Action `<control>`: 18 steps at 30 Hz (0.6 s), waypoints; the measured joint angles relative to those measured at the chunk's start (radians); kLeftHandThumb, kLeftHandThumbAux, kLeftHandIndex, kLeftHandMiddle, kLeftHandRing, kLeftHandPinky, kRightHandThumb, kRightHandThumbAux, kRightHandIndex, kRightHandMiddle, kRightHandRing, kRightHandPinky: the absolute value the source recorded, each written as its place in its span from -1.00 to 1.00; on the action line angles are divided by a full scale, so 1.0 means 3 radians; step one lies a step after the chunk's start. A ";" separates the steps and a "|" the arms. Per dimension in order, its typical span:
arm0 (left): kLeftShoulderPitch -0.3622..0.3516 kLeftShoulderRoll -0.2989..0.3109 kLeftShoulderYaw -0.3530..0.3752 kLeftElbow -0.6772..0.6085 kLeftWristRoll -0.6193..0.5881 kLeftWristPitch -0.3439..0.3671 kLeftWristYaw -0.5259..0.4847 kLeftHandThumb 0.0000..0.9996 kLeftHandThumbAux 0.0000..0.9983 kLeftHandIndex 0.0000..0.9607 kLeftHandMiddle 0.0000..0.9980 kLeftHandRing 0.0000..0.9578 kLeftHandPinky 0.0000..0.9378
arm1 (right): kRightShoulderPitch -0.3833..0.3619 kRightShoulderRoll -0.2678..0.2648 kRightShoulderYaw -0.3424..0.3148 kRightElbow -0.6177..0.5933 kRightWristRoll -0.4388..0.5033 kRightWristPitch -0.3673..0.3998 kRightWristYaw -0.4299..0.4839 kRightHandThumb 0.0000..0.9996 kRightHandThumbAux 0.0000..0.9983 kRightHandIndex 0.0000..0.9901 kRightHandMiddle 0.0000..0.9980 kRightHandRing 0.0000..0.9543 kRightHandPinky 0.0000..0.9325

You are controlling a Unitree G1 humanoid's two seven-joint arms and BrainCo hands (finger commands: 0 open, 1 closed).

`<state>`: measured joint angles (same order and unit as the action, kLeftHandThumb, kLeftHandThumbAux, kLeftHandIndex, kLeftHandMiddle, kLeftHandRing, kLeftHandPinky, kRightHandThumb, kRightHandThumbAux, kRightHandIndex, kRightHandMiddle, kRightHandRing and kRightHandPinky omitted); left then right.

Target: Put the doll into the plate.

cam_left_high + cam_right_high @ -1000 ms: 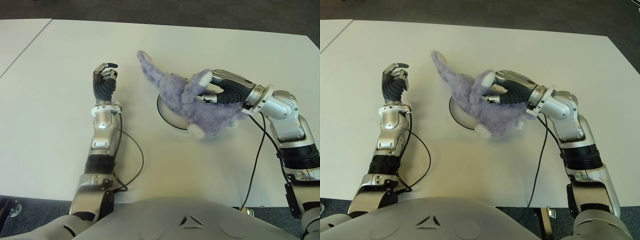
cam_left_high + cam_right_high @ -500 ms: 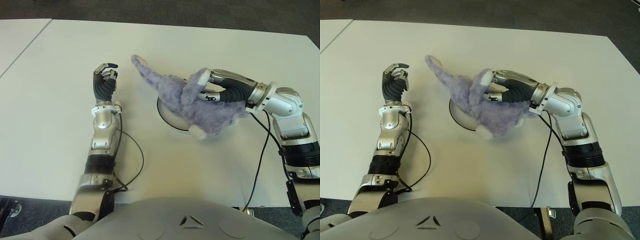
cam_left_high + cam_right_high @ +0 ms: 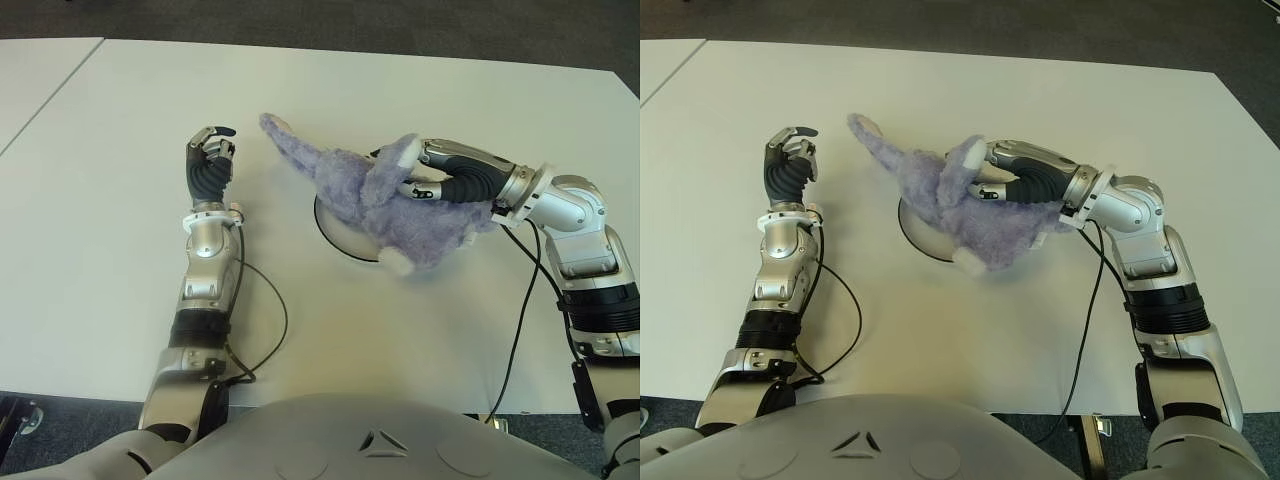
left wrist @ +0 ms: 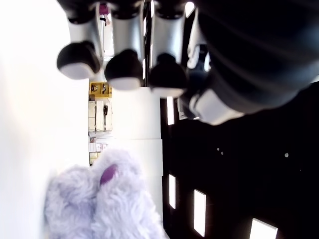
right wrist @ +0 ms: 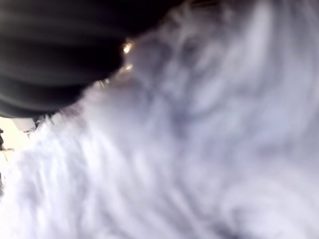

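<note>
White counter (image 3: 120, 250) carries the plate (image 3: 335, 232). Right hand (image 3: 432, 180) keeps its fingers closed on the doll (image 3: 400, 215), now shifted further over the plate; release remains outstanding. Left hand (image 3: 208, 160), curled and empty, stands left of the doll.

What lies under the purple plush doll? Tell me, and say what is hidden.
Under the purple plush doll lies a white plate, only its left rim showing. The rest is covered. The right hand grips the doll from above. The left hand shows beside it, curled.
</note>
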<state>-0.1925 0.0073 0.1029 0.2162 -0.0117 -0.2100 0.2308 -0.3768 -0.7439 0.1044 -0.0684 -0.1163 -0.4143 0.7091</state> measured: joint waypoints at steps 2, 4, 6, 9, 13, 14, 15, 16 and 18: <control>0.0000 0.0000 0.0000 0.0000 -0.0006 0.0000 0.0000 0.43 0.40 -0.08 0.71 0.80 0.85 | 0.0000 0.0004 0.0000 0.0014 0.0004 0.0029 0.0000 0.13 -0.67 -1.00 -1.00 -1.00 -1.00; 0.0000 0.0000 0.0000 -0.0001 -0.0013 0.0000 0.0000 0.43 0.40 -0.08 0.71 0.80 0.85 | 0.0000 0.0004 0.0000 0.0024 0.0004 0.0028 0.0000 0.13 -0.67 -1.00 -1.00 -1.00 -1.00; 0.0000 0.0000 0.0000 -0.0001 -0.0021 0.0000 0.0000 0.43 0.40 -0.08 0.71 0.80 0.85 | 0.0000 0.0004 0.0000 0.0037 0.0002 0.0028 0.0000 0.13 -0.67 -1.00 -1.00 -1.00 -1.00; 0.0001 0.0000 0.0000 -0.0001 -0.0026 -0.0001 0.0000 0.43 0.40 -0.08 0.71 0.80 0.85 | 0.0000 0.0004 -0.0001 0.0045 0.0002 0.0029 0.0000 0.14 -0.66 -1.00 -1.00 -1.00 -1.00; 0.0001 0.0000 -0.0001 -0.0001 -0.0027 -0.0004 0.0000 0.43 0.40 -0.08 0.71 0.80 0.85 | 0.0000 0.0006 -0.0003 0.0049 0.0003 0.0030 0.0000 0.15 -0.65 -1.00 -1.00 -1.00 -1.00; 0.0001 0.0000 -0.0001 -0.0001 -0.0027 -0.0006 0.0000 0.43 0.40 -0.08 0.71 0.80 0.84 | 0.0000 0.0007 -0.0005 0.0054 0.0005 0.0029 0.0000 0.15 -0.65 -1.00 -1.00 -1.00 -1.00; 0.0001 0.0000 -0.0001 0.0000 -0.0027 -0.0008 0.0000 0.43 0.40 -0.08 0.71 0.80 0.84 | 0.0000 0.0007 -0.0010 0.0062 0.0015 0.0030 0.0002 0.16 -0.65 -1.00 -1.00 -1.00 -1.00; 0.0001 0.0000 -0.0001 0.0000 -0.0027 -0.0009 0.0000 0.43 0.40 -0.08 0.71 0.80 0.84 | -0.0001 0.0007 -0.0015 0.0072 0.0023 0.0030 0.0006 0.16 -0.64 -1.00 -1.00 -1.00 -1.00; 0.0001 0.0000 -0.0002 0.0000 -0.0028 -0.0009 0.0000 0.43 0.40 -0.08 0.71 0.80 0.84 | -0.0017 0.0004 -0.0027 0.0108 0.0108 0.0060 0.0062 0.17 -0.64 -1.00 -1.00 -1.00 -1.00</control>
<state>-0.1921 0.0072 0.1024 0.2161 -0.0201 -0.2127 0.2308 -0.3820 -0.7426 0.0962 -0.0359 -0.0840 -0.3964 0.7275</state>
